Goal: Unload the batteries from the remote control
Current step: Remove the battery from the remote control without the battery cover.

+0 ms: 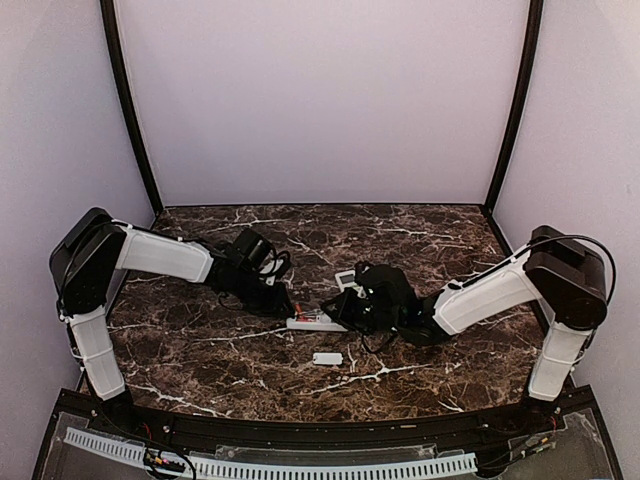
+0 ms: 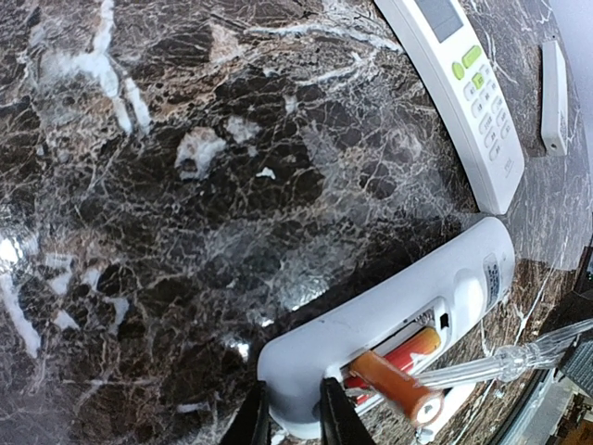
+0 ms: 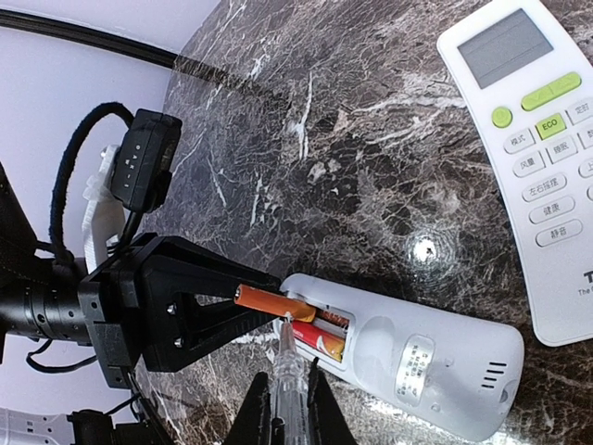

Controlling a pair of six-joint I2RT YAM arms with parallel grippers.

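The remote control lies face down with its battery compartment open. My left gripper is shut on the remote's near end, one finger on each side. One orange battery is tilted up out of the compartment, one end raised. A red battery still lies flat inside. My right gripper is shut on a clear-handled screwdriver, whose tip sits under the raised battery.
A second white remote lies face up just beyond the first. A small flat white cover rests on the dark marble table nearer the front edge.
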